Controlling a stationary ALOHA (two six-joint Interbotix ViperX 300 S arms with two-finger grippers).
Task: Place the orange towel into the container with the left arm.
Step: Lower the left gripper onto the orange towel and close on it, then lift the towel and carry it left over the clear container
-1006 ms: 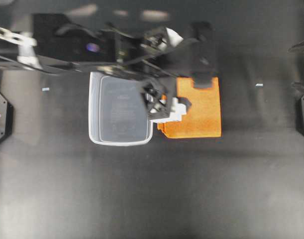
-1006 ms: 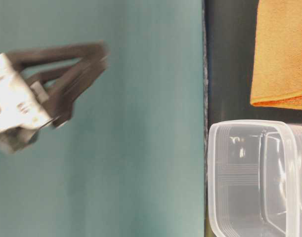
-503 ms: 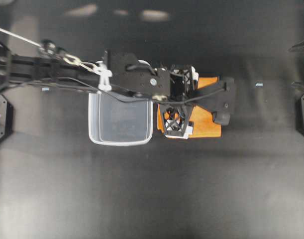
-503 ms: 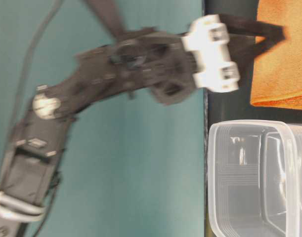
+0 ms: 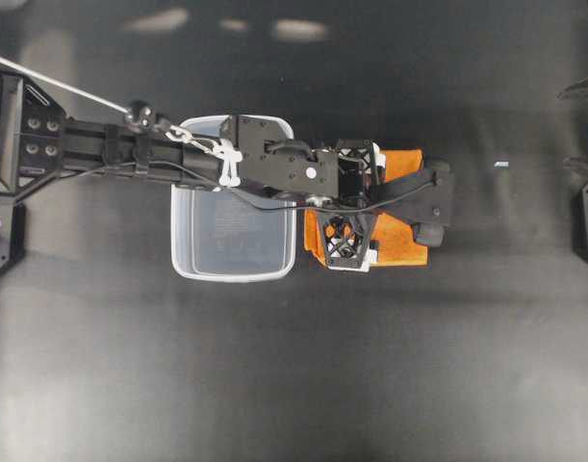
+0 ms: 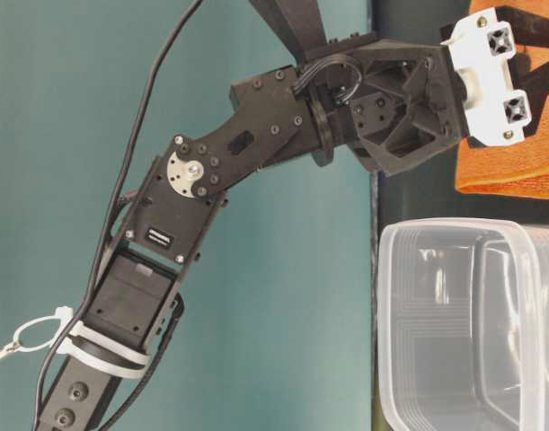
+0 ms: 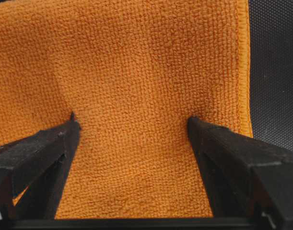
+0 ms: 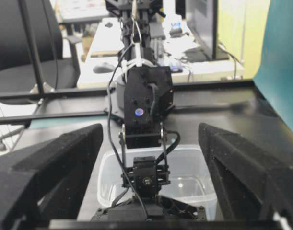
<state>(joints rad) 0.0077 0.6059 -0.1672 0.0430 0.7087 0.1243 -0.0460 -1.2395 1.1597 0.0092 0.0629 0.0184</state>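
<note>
Black table (image 5: 274,366), and my left gripper (image 7: 132,124) is spread wide, both tips pressed on the orange towel (image 7: 136,72), nothing gripped, ready to pinch a fold for the container (image 5: 234,231).

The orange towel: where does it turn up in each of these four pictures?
Overhead: the orange towel lies right of centre, partly under the left gripper.
Table-level: top right corner, above the container.
Left wrist: fills most of the picture, between the open fingers.
Right wrist: not visible; the left arm blocks it.
Shared landmark: the container beside the towel, except in the left wrist view.
</note>
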